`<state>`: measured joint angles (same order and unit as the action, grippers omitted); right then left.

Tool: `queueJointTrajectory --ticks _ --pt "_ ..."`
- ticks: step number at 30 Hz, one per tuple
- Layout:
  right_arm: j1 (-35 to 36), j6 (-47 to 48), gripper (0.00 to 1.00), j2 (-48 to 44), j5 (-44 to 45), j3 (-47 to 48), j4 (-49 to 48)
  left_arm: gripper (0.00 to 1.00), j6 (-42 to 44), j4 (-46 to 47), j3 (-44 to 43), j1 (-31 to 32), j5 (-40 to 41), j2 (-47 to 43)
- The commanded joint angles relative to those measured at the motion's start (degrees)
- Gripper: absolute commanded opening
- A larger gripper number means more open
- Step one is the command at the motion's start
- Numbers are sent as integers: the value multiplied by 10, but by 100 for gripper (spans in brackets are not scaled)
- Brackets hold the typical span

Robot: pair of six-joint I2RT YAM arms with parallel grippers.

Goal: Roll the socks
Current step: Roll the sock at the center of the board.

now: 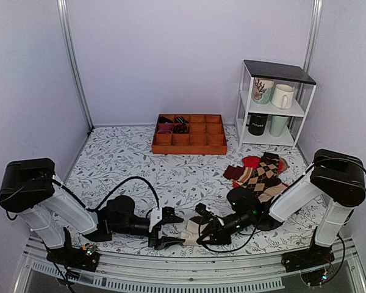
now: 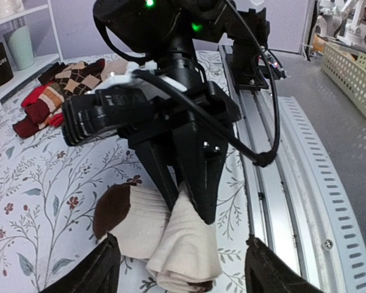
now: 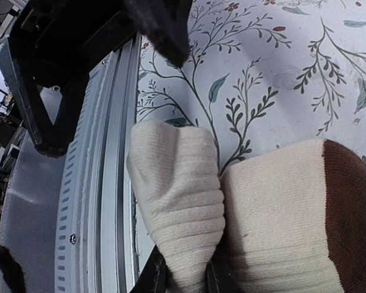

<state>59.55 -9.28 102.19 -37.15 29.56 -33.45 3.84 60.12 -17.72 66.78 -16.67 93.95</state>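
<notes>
**Item:** socks [image 1: 191, 232], a cream-white pair with a dark brown toe [image 3: 354, 213].

**Location:** lower centre of the top view, on the floral table [image 1: 128, 165] at its near edge, just beside the metal rail [image 2: 293, 201].

**Condition:** judged partly rolled, with a thick cream fold lying against the toe end.

**Right gripper** [image 1: 205, 231]: jaws clamped on the cream fold, apparently so the roll cannot spring open.

**Left gripper** [image 1: 172, 227]: jaws apart, just left of the socks and gripping nothing. It is likely placed to tuck or take the roll.

**View notes:**
- The left wrist view alone shows the pinch head-on.
- The right wrist view shows the rib knit and toe colour.
- Only the top view shows in full the argyle sock pile [image 1: 262, 174], the wooden compartment tray [image 1: 189, 135] and the mug shelf [image 1: 274, 101].
</notes>
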Motion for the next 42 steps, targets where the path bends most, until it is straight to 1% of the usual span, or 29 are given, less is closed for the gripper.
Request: queueJointTrajectory --ticks 1,5,9,11,16,21,24,26,31,35,39,42 --pt "-1 -7 10 42 2 -18 134 69 8 -12 8 18 -20 8" --pt "-3 -6 10 49 0 -13 137 69 13 -6 3 28 -14 27" --pt "-7 -9 10 49 -1 -8 143 64 13 -8 -1 40 -19 40" --pt "-9 -9 10 50 -1 -7 148 63 12 -9 1 46 -17 46" --pt "-9 -5 10 51 -1 -3 157 63 18 -38 -20 54 8 68" --pt "-9 -6 10 51 -4 -4 158 66 23 -56 -45 56 47 85" --pt "-8 -7 10 51 -5 -4 158 66 24 -75 -61 55 44 104" --pt "-8 -7 10 51 -7 -4 158 63 20 -93 -71 56 34 114" --pt "-10 -5 10 51 -8 -2 163 53 3 -114 -68 58 19 128" --pt "-10 -5 10 51 -7 1 169 36 -8 -139 -71 62 3 144" --pt "-11 -7 10 49 -15 6 175 28 -22 -162 -87 67 -9 167" --pt "-11 -5 10 45 -24 12 182 24 -29 -170 -86 66 -10 165"
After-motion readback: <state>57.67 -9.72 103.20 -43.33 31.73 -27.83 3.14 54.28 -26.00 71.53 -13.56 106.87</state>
